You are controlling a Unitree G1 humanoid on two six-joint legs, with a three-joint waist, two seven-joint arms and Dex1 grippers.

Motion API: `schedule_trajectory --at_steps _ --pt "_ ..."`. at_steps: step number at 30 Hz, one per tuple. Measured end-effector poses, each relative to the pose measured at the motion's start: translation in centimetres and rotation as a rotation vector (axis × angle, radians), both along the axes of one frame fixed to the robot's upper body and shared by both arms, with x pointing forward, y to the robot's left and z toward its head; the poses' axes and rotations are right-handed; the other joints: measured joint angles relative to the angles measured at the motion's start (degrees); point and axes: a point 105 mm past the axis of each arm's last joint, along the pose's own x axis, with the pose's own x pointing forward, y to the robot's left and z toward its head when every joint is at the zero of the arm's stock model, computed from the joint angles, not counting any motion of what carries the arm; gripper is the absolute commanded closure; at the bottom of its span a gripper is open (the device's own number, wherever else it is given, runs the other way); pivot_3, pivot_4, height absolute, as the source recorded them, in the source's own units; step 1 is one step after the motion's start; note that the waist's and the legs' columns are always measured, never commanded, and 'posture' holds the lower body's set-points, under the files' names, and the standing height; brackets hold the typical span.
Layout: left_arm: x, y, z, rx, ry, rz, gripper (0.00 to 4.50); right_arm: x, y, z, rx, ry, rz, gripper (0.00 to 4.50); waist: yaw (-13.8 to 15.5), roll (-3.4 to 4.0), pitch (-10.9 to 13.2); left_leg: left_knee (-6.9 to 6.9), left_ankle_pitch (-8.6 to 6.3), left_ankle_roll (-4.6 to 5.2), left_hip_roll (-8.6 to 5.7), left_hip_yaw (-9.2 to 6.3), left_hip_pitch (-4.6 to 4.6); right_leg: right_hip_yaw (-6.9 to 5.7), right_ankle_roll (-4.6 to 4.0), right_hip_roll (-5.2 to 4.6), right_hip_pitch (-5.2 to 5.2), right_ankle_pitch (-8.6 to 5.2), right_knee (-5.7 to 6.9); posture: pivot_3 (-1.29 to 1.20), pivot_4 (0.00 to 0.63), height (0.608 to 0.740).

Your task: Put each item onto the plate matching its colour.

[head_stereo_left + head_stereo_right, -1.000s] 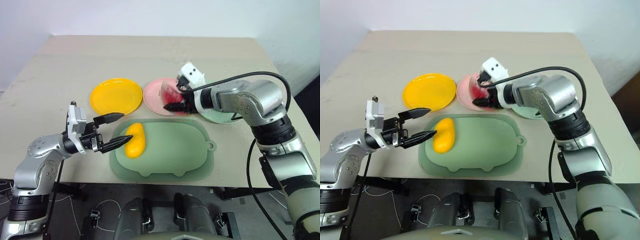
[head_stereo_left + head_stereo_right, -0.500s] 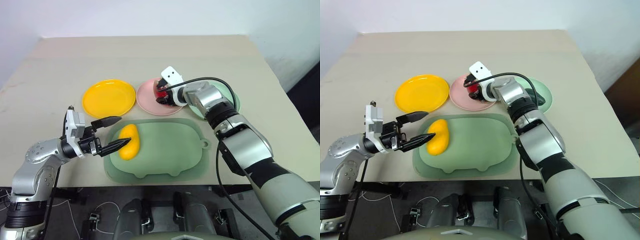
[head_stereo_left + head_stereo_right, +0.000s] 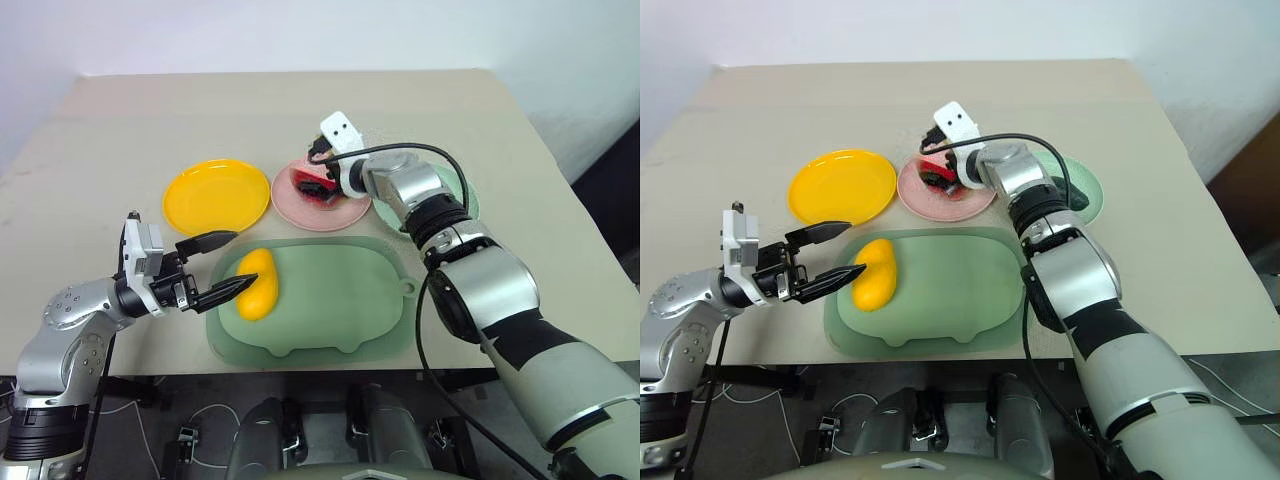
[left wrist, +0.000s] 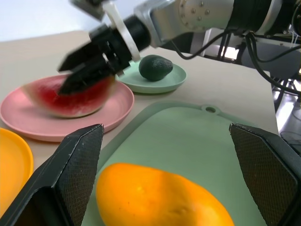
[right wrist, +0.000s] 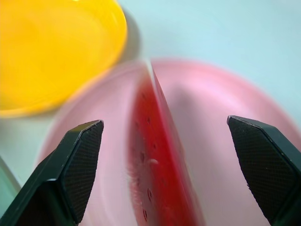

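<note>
The red watermelon wedge (image 5: 157,160) lies on the pink plate (image 3: 340,212). My right gripper (image 3: 318,180) hangs open just above it, one finger on each side, with a gap to the wedge. The yellow mango (image 3: 256,284) rests at the left end of the pale green tray (image 3: 345,300). My left gripper (image 3: 242,259) is open beside the mango, its fingers (image 4: 77,169) level and apart from it. The yellow plate (image 3: 215,195) has nothing on it. The dark green avocado (image 4: 155,67) sits on the mint green plate (image 4: 162,84), largely behind my right arm in the eye views.
The three plates stand in a row across the middle of the beige table (image 3: 150,120), with the tray in front of them. The tray's tab (image 3: 408,288) points right. Bare tabletop lies behind the plates and at both sides.
My right gripper carried the watermelon wedge over the pink plate and then opened, leaving the wedge on it. The camera shifted. My left gripper stayed open by the mango.
</note>
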Motion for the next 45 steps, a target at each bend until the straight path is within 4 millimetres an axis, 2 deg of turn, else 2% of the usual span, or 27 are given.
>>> schedule_trajectory --at_steps 6,9,11,14,20,23,26,30,37,42,45 --pt "0.3 -0.3 0.8 0.001 -0.023 0.0 0.0 -0.7 0.1 3.3 0.093 -0.022 0.051 0.02 0.1 0.0 0.0 0.02 0.0 0.0 -0.01 -0.02 -0.01 0.0 0.0 -0.02 0.01 0.0 0.01 0.0 0.15 0.696" --pt "0.3 -0.3 0.8 0.001 -0.018 0.001 0.0 -1.0 -1.4 5.0 0.152 -0.039 0.046 0.02 0.2 -0.02 0.0 0.02 0.0 0.0 -0.02 -0.05 0.0 0.0 0.0 -0.02 0.04 0.0 -0.01 0.0 0.15 0.696" --pt "0.3 -0.4 0.9 0.002 -0.018 0.002 0.0 -1.7 -3.2 5.5 0.188 -0.071 0.044 0.02 0.4 -0.04 0.0 0.03 0.0 0.0 -0.03 -0.1 0.01 -0.01 0.0 -0.05 0.08 0.0 -0.03 0.0 0.15 0.696" --pt "0.5 -0.4 1.0 0.001 -0.015 0.011 0.0 -3.4 -5.2 4.9 0.26 -0.078 0.039 0.02 0.4 -0.04 0.0 0.04 0.0 0.0 -0.03 -0.1 0.01 -0.01 0.0 -0.05 0.07 0.0 0.0 0.0 0.15 0.696" --pt "0.2 -0.4 1.2 -0.008 -0.017 0.036 0.0 -9.2 -6.0 5.1 0.374 -0.173 0.142 0.02 0.2 -0.04 0.0 0.02 0.01 -0.01 0.0 -0.11 0.07 -0.01 0.0 -0.02 0.09 0.0 0.02 0.0 0.15 0.696" --pt "-0.2 0.0 0.7 -0.012 0.008 0.072 0.0 -11.8 -6.9 3.4 0.35 -0.186 0.174 0.02 0.4 -0.06 0.0 0.02 0.0 -0.02 -0.02 -0.13 0.11 -0.01 0.0 -0.04 0.19 0.0 -0.06 0.0 0.15 0.696" --pt "-0.6 0.3 0.6 -0.016 0.012 0.102 0.0 -13.3 -7.7 0.8 0.33 -0.132 0.172 0.02 1.0 -0.07 0.0 0.04 0.0 -0.02 -0.03 -0.13 0.12 -0.01 -0.02 -0.06 0.2 -0.01 -0.1 0.0 0.15 0.696" --pt "-0.9 0.3 0.7 -0.018 0.01 0.134 0.0 -15.2 -7.6 -0.7 0.311 -0.113 0.226 0.02 1.6 -0.06 0.0 0.05 0.0 -0.03 -0.03 -0.13 0.14 0.0 -0.03 -0.07 0.22 -0.02 -0.15 0.0 0.15 0.696" --pt "-0.8 0.1 0.6 -0.039 0.023 0.182 0.0 -16.1 -7.6 -1.7 0.26 -0.129 0.273 0.02 1.8 -0.08 0.0 0.06 0.0 -0.02 -0.04 -0.15 0.14 -0.01 -0.04 -0.07 0.25 -0.02 -0.17 0.0 0.15 0.696" --pt "-0.6 -0.3 -0.1 -0.087 0.064 0.24 0.0 -15.9 -7.4 -2.2 0.233 -0.13 0.279 0.02 1.8 -0.08 0.0 0.08 0.0 -0.02 -0.03 -0.18 0.14 -0.01 -0.04 -0.06 0.28 -0.02 -0.16 0.0 0.15 0.696" --pt "-0.5 -0.7 -0.8 -0.105 0.099 0.282 0.0 -15.6 -7.5 -1.9 0.226 -0.14 0.275 0.02 1.8 -0.09 0.0 0.12 0.0 -0.02 -0.03 -0.2 0.14 -0.02 -0.04 -0.05 0.31 -0.02 -0.16 0.0 0.15 0.696"
